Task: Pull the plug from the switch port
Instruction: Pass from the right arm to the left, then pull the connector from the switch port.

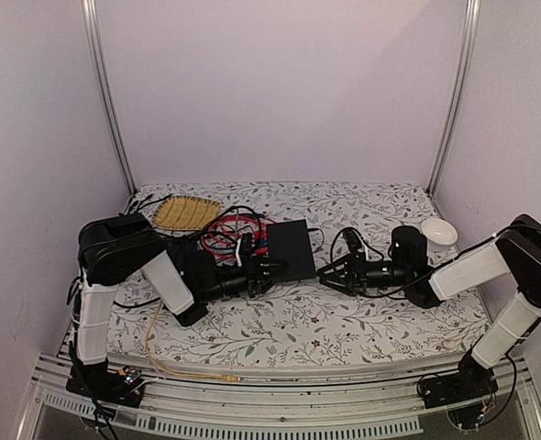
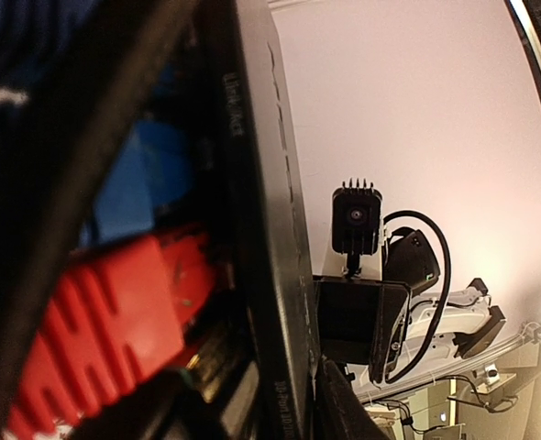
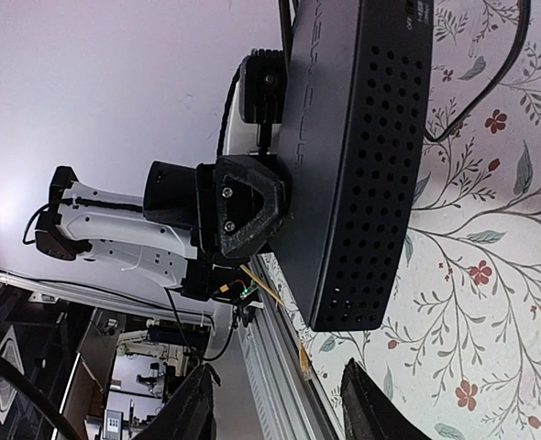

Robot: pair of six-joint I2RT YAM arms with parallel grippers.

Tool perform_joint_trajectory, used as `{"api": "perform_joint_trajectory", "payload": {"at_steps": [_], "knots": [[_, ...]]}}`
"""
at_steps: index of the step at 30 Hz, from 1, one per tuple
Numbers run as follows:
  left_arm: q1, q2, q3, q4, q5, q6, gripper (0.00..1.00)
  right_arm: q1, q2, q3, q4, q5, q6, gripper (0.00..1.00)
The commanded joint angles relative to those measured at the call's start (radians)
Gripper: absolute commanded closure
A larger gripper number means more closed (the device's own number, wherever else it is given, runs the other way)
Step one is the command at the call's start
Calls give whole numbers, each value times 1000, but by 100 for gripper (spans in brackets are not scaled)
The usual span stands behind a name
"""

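**Left clamps the switch, right waits wide**

The switch box [image 1: 291, 249] is held up above the worktop [image 1: 344, 321]. The left fingers [image 3: 243, 206] are at its near-left corner, one pressed flat on the top face, the thin body pinched between the pair. Right at that edge, the left wrist view fills with a red plug [image 2: 115, 321] seated in its switch port [image 2: 217, 275], and a blue plug [image 2: 151, 174] in the same row beside it. Red and blue cables [image 1: 229, 234] bunch just left of the box. On the box's right, the right fingers [image 3: 373, 405] stand wide apart, holding nothing. Their tips point at the vented side wall, near but not touching. A white bowl [image 1: 438, 231] sits well right of the box.
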Motion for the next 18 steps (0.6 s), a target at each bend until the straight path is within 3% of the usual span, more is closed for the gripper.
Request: {"api": "perform_joint_trajectory", "payload": {"at_steps": [1, 18], "knots": [[22, -51, 28, 255, 1, 86, 100, 4, -31, -19, -59, 24, -58, 55], [41, -47, 55, 272, 128, 73, 100, -25, -193, -28, -236, 215, -110, 55]]}}
